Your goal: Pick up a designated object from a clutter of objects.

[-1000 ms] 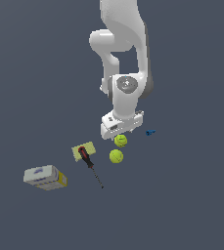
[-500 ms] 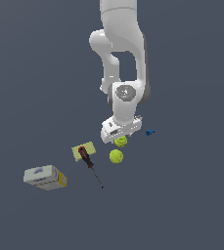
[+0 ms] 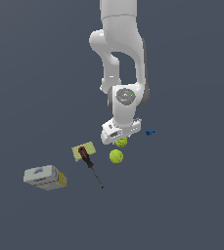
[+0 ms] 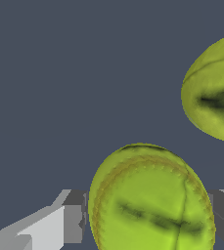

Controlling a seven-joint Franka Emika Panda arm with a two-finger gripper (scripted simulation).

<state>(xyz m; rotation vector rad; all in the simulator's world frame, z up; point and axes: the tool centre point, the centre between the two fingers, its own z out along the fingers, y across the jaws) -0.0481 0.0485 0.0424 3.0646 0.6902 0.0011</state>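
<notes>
As the wrist view shows, tennis ball sits squarely between the wide-spread fingers; second ball lies just beside.

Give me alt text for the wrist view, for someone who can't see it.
A yellow-green tennis ball fills the lower middle of the frame, sitting between the gripper's two grey fingers, which flank it on either side. A second, look-alike tennis ball is cut off at the frame's edge, apart from the first, on a plain dark grey floor.
</notes>
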